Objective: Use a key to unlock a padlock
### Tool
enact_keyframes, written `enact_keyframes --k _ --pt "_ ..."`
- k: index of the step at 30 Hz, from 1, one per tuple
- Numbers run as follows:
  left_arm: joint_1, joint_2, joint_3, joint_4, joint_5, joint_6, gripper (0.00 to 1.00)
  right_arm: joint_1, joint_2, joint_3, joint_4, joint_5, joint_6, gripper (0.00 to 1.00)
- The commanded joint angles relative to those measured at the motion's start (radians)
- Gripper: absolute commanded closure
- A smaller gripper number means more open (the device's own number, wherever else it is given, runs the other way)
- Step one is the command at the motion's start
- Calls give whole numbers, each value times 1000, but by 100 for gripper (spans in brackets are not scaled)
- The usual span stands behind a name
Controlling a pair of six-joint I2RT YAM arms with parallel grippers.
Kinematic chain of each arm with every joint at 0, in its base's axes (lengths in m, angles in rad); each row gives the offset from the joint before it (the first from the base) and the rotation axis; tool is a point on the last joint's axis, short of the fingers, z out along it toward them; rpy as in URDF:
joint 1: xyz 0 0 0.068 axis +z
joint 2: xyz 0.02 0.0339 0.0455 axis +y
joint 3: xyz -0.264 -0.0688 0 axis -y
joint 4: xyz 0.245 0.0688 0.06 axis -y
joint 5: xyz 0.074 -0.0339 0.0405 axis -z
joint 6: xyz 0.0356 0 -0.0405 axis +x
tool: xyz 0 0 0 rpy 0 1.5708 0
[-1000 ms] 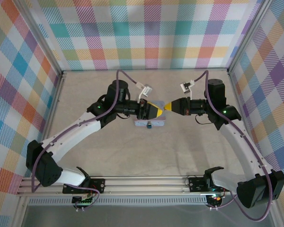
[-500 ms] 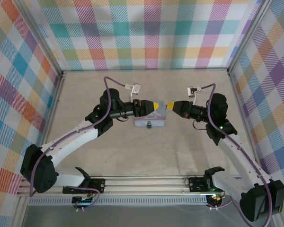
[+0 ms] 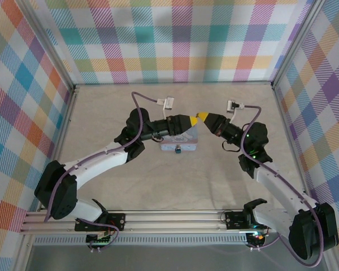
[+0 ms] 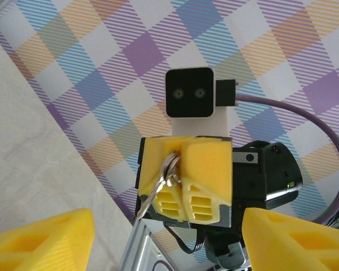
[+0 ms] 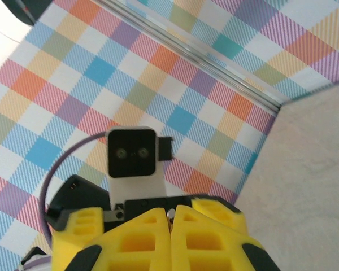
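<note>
Left gripper (image 3: 190, 121): fingers stood apart. Right gripper (image 4: 179, 180): fingers pressed together on a key (image 4: 156, 193). Both arms reached inward, tips nearly meeting.

Pastel multicoloured plaid wall panels (image 3: 175, 39) enclose three sides, joined by slim aluminium corner posts (image 3: 47, 45). The beige, marble-patterned table surface (image 3: 101, 113) is evenly lit.

Bright, even, diffuse light; no glare. Shadows on the table (image 3: 101, 113) are weak and soft-edged. Top view is sharp, with side walls splaying outward toward the frame edges. Left wrist view: left gripper's fingers (image 4: 42, 240), near the lens, are blurred; plaid wall (image 4: 271, 45) is crisp.
</note>
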State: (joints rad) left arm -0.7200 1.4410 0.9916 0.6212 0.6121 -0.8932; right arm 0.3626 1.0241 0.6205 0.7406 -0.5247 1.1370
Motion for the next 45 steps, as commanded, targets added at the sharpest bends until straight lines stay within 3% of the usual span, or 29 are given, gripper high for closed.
enact_keyframes --k 1,16,18,20,25,33,45 --pt "-10 11 27 109 26 -32 38 11 24 -14 145 29 48 100" --pt "-11 -7 42 65 33 13 68 15 21 -47 160 41 72 100" --pt "-9 -8 48 45 28 22 67 15 22 -51 173 33 83 100" --pt "-7 -10 50 26 19 35 58 15 22 -59 199 27 98 100" --pt "-5 -1 46 18 24 34 56 14 -9 -52 186 38 87 100" --pt "-4 -7 25 17 17 36 45 15 -25 -45 186 36 88 100" --pt "5 0 58 33 20 39 48 15 -4 -77 240 5 139 100"
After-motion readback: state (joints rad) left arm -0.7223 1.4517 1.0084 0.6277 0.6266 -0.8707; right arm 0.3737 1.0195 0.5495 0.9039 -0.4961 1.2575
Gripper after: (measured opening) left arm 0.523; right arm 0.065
